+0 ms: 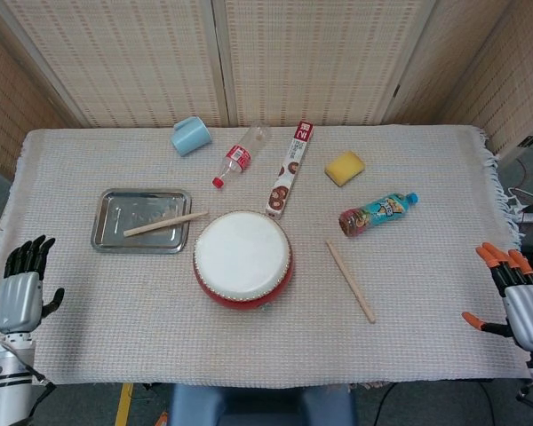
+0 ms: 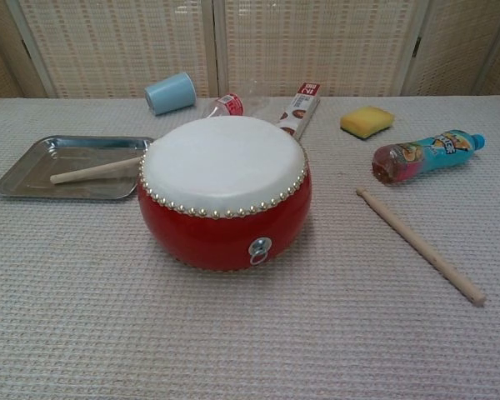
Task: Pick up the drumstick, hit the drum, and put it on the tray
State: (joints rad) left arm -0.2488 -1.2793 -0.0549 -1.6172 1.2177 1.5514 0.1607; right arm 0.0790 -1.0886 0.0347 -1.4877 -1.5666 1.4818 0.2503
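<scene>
- The left hand [image 1: 19,288] sits at the near left edge of the surface [image 1: 426,355], fingers spread and pointing away from the robot, holding nothing.
- The right hand [image 1: 515,297] is at the near right edge, likewise spread and holding nothing.
- One drumstick [image 1: 164,224] lies in the tray [image 1: 107,238], ahead of the left hand and off toward the middle; its far end pokes over the tray's rim toward the drum [image 1: 242,257]. Its long axis runs roughly across the robot's front, with a slight tilt.
- By how things lie, that stick looks put down on the tray, so this part of the task appears finished.
- A second drumstick [image 1: 350,280] lies flat on the surface on the other side of the drum, well apart from the left hand and nearer the right hand, though not close to it.
- Its long axis runs diagonally, the near end angling toward the right hand, the far end toward the drum.
- If that stick is next, the right hand is the likelier one: it would reach inward and forward, and close across the shaft, not along it.
</scene>
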